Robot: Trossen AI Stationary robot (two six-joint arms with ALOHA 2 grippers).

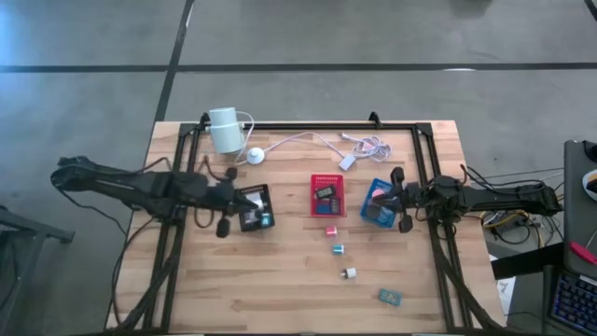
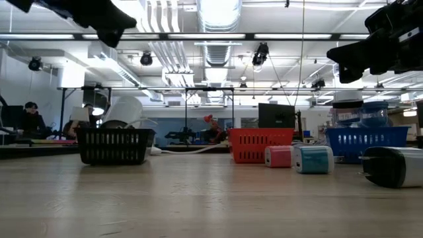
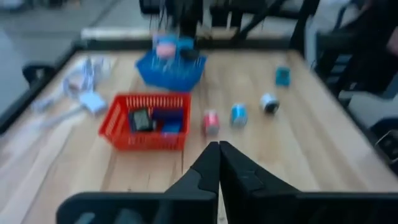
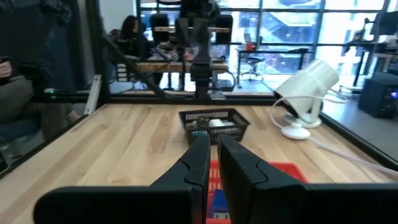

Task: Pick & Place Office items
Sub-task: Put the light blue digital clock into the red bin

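Observation:
Several office items lie loose on the table: a pink block point(image 1: 330, 230), a blue one point(image 1: 339, 248), a white-and-dark piece point(image 1: 349, 273) and a teal block point(image 1: 390, 297). More pieces sit inside the black tray point(image 1: 264, 192), the red tray point(image 1: 327, 179) and the blue tray point(image 1: 368, 217). My left gripper point(image 3: 219, 155) is shut and holds nothing, raised above the table at the black tray's left side point(image 1: 233, 199). My right gripper point(image 4: 211, 149) is shut with nothing in it, level over the blue tray point(image 1: 384, 198). In the low view the loose pink point(image 2: 279, 156) and blue point(image 2: 314, 159) blocks rest on the wood.
A white cylinder device point(image 1: 224, 129) stands at the far left, and its white cable point(image 1: 359, 145) runs along the far edge. A black frame point(image 1: 424, 159) borders the work area. Bare wood lies near the front edge, left of the loose pieces. People sit beyond the table point(image 4: 127, 31).

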